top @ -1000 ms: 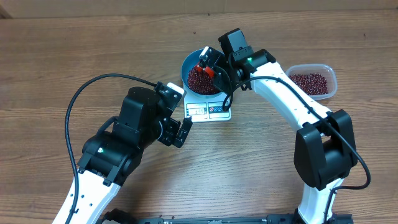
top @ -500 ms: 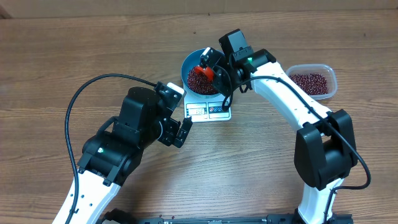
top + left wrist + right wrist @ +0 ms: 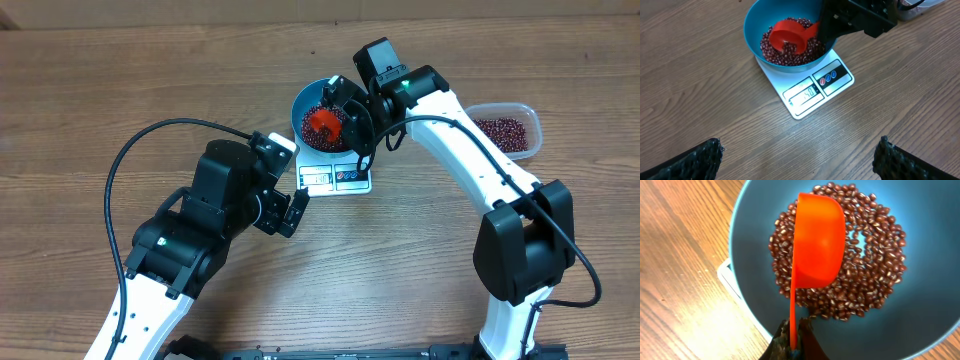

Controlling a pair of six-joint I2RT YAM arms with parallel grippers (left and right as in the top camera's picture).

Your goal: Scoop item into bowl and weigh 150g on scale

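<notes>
Since a second ago the right arm [image 3: 470, 150] has rolled its wrist and shifted slightly. The orange scoop [image 3: 817, 245], which showed only as red slivers beside the claw, now lies turned on its side over the heap in the bowl. The left arm [image 3: 200, 230] has not moved.

The wooden table [image 3: 100, 80] carries everything. The left arm sits near and to the left, with a black cable [image 3: 130, 170] looping out behind it. The left gripper [image 3: 800, 162] is spread wide and holds nothing; only its two dark fingertips show at the bottom corners of its own camera view, short of the scale. The right arm reaches in from the right, and the right gripper [image 3: 791, 342] is clamped tight on the scoop's thin handle.

At the far right a clear tub [image 3: 530, 125] holds more red-brown beans, well apart from the scale. The white scale [image 3: 810, 92] lies at the centre, its display and buttons on the near edge; the digits are lit but too blurred to read surely. The blue bowl [image 3: 935, 280] stands on the far part of the scale. Inside it the beans [image 3: 875, 270] cover the bottom in a loose maroon layer, and the scoop's cup rests over their left part.
</notes>
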